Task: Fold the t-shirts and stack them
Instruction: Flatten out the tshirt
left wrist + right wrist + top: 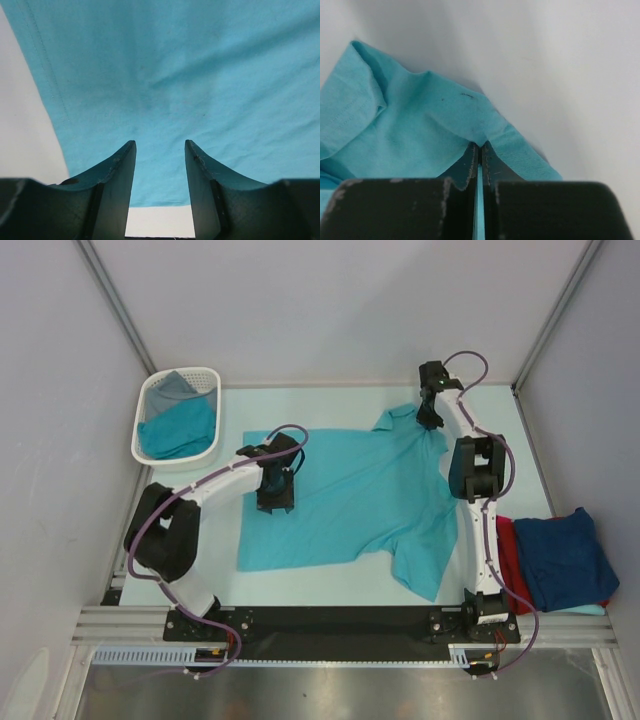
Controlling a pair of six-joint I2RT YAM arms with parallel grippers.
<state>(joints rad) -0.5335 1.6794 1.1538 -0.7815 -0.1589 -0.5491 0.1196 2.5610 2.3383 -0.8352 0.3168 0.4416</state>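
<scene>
A teal t-shirt (350, 495) lies spread flat across the middle of the table. My left gripper (276, 502) is open, its jaws pointing down over the shirt's left part near its hem; the left wrist view shows teal cloth (175, 75) below and between the fingers (117, 170), nothing held. My right gripper (430, 420) is shut on the teal shirt's far edge near the sleeve; the right wrist view shows cloth (430, 130) pinched between the closed fingers (492, 167). A navy t-shirt (562, 558) lies folded on a red one (508, 545) at the right.
A white slotted basket (180, 415) at the far left holds another teal shirt (180, 430) and a grey one (175, 387). The navy and red stack sits by the right arm's base. Grey walls enclose the table on three sides.
</scene>
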